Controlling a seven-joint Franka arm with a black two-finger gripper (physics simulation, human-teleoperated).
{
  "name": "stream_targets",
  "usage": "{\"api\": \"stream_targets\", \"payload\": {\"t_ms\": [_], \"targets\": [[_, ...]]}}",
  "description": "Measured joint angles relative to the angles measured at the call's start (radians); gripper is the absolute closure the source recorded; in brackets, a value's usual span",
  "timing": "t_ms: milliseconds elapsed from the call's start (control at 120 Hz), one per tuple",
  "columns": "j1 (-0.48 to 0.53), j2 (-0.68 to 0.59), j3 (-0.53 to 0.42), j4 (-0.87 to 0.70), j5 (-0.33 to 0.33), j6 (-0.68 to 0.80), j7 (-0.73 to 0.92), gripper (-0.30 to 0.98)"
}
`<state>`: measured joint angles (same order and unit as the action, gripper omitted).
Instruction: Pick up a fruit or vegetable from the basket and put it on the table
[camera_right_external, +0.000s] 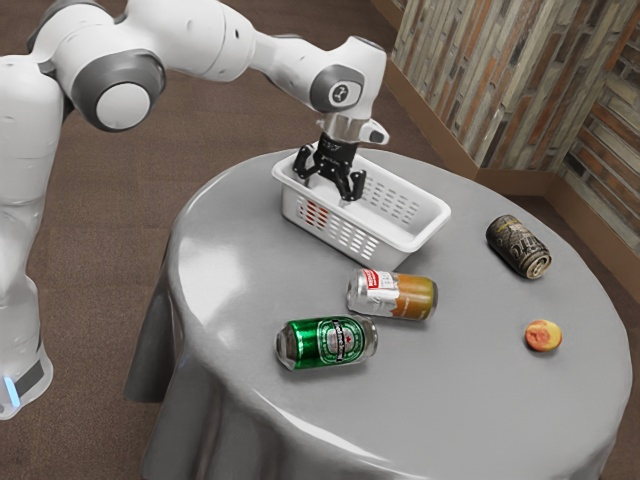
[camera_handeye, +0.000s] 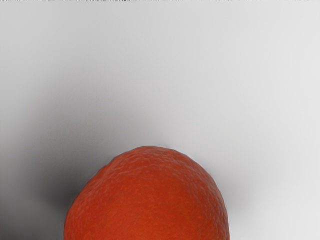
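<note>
My black two-fingered claw (camera_right_external: 326, 190) points down into the white plastic basket (camera_right_external: 400, 245) with slotted sides, at the end nearer the exterior view's left. Its two fingers stand well apart, clamped on nothing. The round, red-orange fruit with finely dimpled skin (camera_handeye: 147, 200) lies inside the basket, under my hand; through the slots of the long side wall I see patches of its colour.

The basket's walls stand all around that fruit, so its rim lies between it and the open tabletop. The basket itself sits on the round table draped in smooth grey cloth (camera_right_external: 470, 400).

Outside it, a silver, white and amber metal can with a red patch (camera_right_external: 392, 295) lies on its side near the basket's long wall. Beside that can, toward the exterior view's lower left, lies a green and silver metal can with an oval label (camera_right_external: 327, 342). Past the basket's far end, toward the exterior view's right, is a black and gold metal can (camera_right_external: 518, 246), also on its side. A small round yellow and red fruit (camera_right_external: 543, 335) rests on the cloth, apart from all three.

I count one basket, three cans, one fruit out on the cloth, and one in the basket. A wall of brown and grey strips (camera_right_external: 500, 80) rises behind the table.
</note>
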<state>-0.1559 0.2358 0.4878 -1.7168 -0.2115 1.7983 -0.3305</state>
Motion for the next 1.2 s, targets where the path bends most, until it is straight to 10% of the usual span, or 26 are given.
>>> {"api": "stream_targets", "payload": {"t_ms": [650, 950, 1200], "targets": [[-0.001, 0.034, 0.000, -0.003, -0.001, 0.024, 0.024, 0.00], [0.016, 0.039, 0.000, -0.003, -0.006, 0.028, 0.026, 0.35], [0.013, 0.027, 0.001, 0.001, 0.001, 0.028, 0.025, 0.34]]}}
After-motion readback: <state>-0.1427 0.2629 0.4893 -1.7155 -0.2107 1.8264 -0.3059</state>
